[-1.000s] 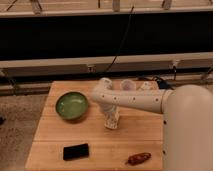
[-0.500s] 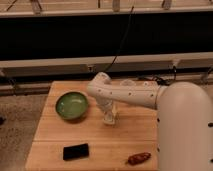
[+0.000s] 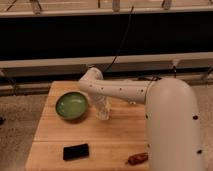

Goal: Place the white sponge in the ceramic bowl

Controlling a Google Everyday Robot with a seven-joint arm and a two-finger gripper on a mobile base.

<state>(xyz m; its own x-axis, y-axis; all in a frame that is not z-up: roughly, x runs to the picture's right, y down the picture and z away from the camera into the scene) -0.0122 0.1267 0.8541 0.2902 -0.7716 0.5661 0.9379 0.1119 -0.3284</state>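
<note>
**Camera view: arm reaches down just right of the bowl**

Camera view: the tool [image 3: 103,114] hangs at frame centre over the wooden worktop [image 3: 115,135], just beside the round green ceramic bowl [image 3: 72,105], probably positioned for a drop. The white sponge isn't discernible; the tool's state cannot be told.

A black phone [image 3: 76,151] lies flat near the front of a wooden table [image 3: 115,135], with a reddish-brown object [image 3: 137,159] well apart, rightward.
</note>
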